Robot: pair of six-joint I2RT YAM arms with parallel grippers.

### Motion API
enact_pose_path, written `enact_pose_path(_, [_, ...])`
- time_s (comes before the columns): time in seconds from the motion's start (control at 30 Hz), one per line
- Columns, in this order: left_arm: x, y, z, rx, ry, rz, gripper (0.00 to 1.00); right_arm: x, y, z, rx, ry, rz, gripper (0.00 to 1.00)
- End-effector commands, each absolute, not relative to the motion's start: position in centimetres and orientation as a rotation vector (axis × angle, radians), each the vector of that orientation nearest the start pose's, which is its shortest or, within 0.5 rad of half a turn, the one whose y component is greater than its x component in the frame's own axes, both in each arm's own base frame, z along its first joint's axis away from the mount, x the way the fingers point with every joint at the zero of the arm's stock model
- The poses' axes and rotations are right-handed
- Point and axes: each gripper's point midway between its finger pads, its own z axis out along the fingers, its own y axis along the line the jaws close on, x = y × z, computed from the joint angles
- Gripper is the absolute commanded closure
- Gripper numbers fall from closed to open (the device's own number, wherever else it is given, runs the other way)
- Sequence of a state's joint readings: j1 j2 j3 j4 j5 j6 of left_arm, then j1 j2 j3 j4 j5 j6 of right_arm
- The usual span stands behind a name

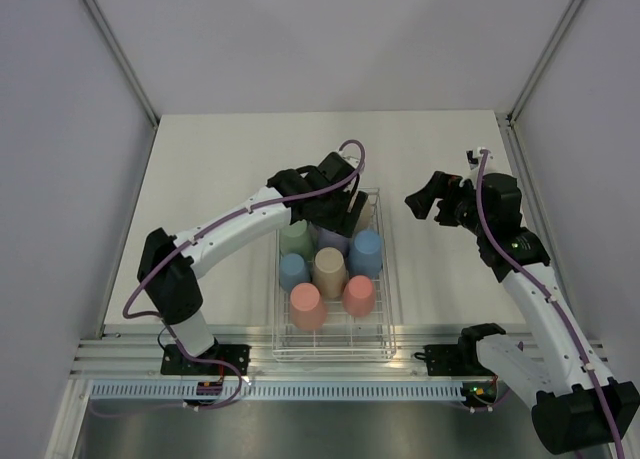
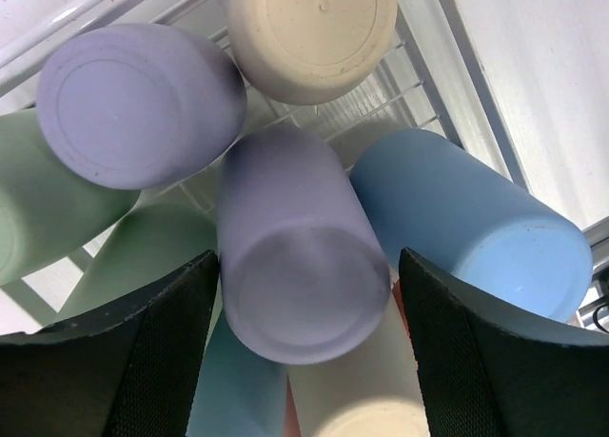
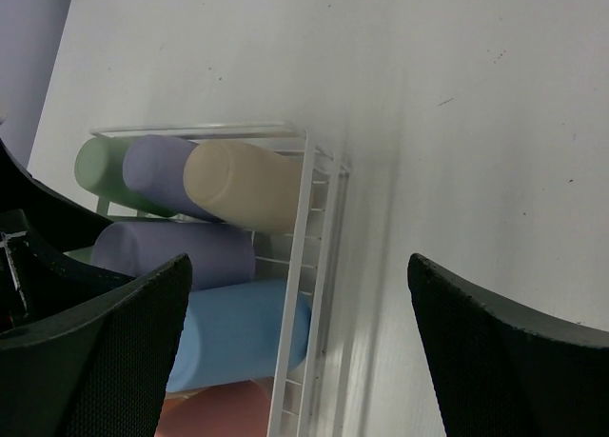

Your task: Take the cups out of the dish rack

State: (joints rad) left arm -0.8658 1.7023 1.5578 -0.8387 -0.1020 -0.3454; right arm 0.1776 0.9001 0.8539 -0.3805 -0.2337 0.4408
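The dish rack [image 1: 335, 356] sits on the table [image 1: 220, 179] and holds many cups [image 1: 329, 271], all bottom up. The left gripper [image 2: 306, 266] is over the far half of the dish rack. It is open wide, with one jaw on each side of a purple cup [image 2: 300, 285]. The jaws do not seem to squeeze the cup yet. So the step now looks like getting ready to grab this cup. A blue cup [image 2: 466, 228], a beige cup [image 2: 314, 32] and a second purple cup [image 2: 133, 104] crowd close around it. The right gripper [image 1: 425, 201] is open too and holds nothing. It hangs over the table just to the right of the dish rack's far end. Next, I think the left gripper needs to go down a bit, close on the purple cup, and lift it straight up so the cups next to it do not tip. Then the cup can go on the table beside the dish rack
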Motion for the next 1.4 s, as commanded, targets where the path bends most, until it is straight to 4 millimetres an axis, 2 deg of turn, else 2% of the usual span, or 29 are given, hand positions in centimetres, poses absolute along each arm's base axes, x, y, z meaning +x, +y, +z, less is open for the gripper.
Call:
enact_pose_path(0.0, [27.1,-32.3,16.6,0.671,2.484,-0.358,0.21,29.6,11.1,23.5,0.124,2.026,0.622,0.02])
enact_pose_path(0.07, [27.3,-32.1,16.4,0.660,2.481,-0.330,0.30,29.6,11.1,23.5,0.125,2.026,0.620,0.02])
enact_pose_path(0.23, [27.9,-31.3,16.8,0.633,2.458,-0.272,0.70,29.6,11.1,23.4,0.127,2.026,0.621,0.02])
enact_pose_path(0.27, [27.9,-31.2,16.9,0.628,2.454,-0.266,0.81,29.6,11.1,23.4,0.128,2.028,0.619,0.02])
enact_pose_path(0.37, [28.4,-30.7,18.2,0.603,2.420,-0.245,0.96,29.7,11.0,23.4,0.132,2.027,0.617,0.02])
enact_pose_path(0.4, [28.4,-30.4,18.6,0.597,2.416,-0.232,0.98,29.6,11.0,23.3,0.131,2.029,0.616,0.02])
enact_pose_path(0.5, [29.1,-29.5,21.5,0.551,2.350,-0.194,0.98,29.6,11.0,23.4,0.131,2.027,0.615,0.02])
enact_pose_path(0.53, [29.2,-29.2,23.6,0.526,2.305,-0.214,0.98,29.7,11.0,23.3,0.133,2.029,0.616,0.02])
enact_pose_path(0.6, [29.4,-29.0,26.3,0.486,2.246,-0.247,0.98,29.7,11.0,23.5,0.132,2.020,0.619,0.02])
enact_pose_path(0.63, [29.0,-28.6,28.7,0.459,2.195,-0.293,0.98,29.7,11.0,23.5,0.133,2.018,0.621,0.02])
enact_pose_path(0.7, [28.4,-28.6,30.6,0.433,2.137,-0.380,0.98,29.7,11.1,23.9,0.132,1.999,0.627,0.02])
enact_pose_path(0.73, [27.9,-28.7,33.9,0.397,2.033,-0.478,0.98,29.7,11.1,23.9,0.134,1.994,0.630,0.02])
enact_pose_path(0.77, [27.4,-28.6,35.1,0.387,1.987,-0.532,0.98,29.8,11.1,24.1,0.137,1.984,0.633,0.02])
enact_pose_path(0.8, [26.9,-28.5,34.9,0.386,1.975,-0.567,0.98,29.9,11.2,24.3,0.139,1.978,0.636,0.02])
enact_pose_path(0.83, [26.8,-28.7,36.6,0.362,1.907,-0.625,0.98,30.0,11.3,24.5,0.138,1.975,0.643,0.02])
enact_pose_path(0.87, [25.6,-27.7,39.0,0.336,1.837,-0.685,0.98,30.1,11.4,24.8,0.135,1.966,0.652,0.02])
enact_pose_path(0.9, [25.2,-27.8,38.6,0.338,1.828,-0.716,0.98,30.2,11.7,24.8,0.136,1.965,0.675,0.02])
enact_pose_path(0.93, [24.6,-27.5,39.4,0.331,1.792,-0.757,0.98,30.0,12.3,24.9,0.116,1.965,0.713,0.02])
enact_pose_path(0.97, [23.8,-27.1,41.7,0.309,1.705,-0.825,0.98,30.0,12.9,25.6,0.089,1.937,0.755,0.02])
enact_pose_path(1.0, [23.1,-27.3,41.0,0.329,1.701,-0.864,0.98,29.9,13.7,25.9,0.076,1.923,0.810,0.02])
enact_pose_path(1.03, [22.6,-27.4,41.2,0.332,1.685,-0.898,0.98,28.8,15.4,25.9,0.000,1.922,0.939,0.02])
enact_pose_path(1.07, [22.2,-27.5,41.5,0.331,1.666,-0.931,0.98,28.7,16.6,27.7,-0.068,1.831,1.023,0.02])
enact_pose_path(1.1, [21.5,-27.5,41.6,0.344,1.643,-0.974,0.98,28.0,17.6,28.9,-0.060,1.793,1.144,0.02])
enact_pose_path(1.13, [21.2,-27.7,41.6,0.350,1.634,-0.994,0.98,27.1,18.5,28.7,-0.084,1.774,1.242,0.02])
enact_pose_path(1.17, [21.0,-27.7,41.6,0.348,1.626,-1.013,0.98,26.0,19.5,31.7,-0.188,1.626,1.345,0.02])
enact_pose_path(1.23, [20.8,-27.4,41.4,0.336,1.598,-1.035,0.98,23.9,20.0,34.3,-0.231,1.474,1.492,0.02])
enact_pose_path(1.3, [21.0,-27.3,40.6,0.318,1.580,-1.039,0.98,22.8,20.3,35.0,-0.270,1.427,1.558,0.02])
enact_pose_path(1.33, [20.9,-26.7,40.9,0.303,1.558,-1.041,0.98,22.3,20.4,35.0,-0.250,1.431,1.611,0.02])
enact_pose_path(1.37, [21.0,-26.4,40.9,0.283,1.544,-1.047,0.98,21.6,20.3,36.1,-0.290,1.364,1.623,0.02])
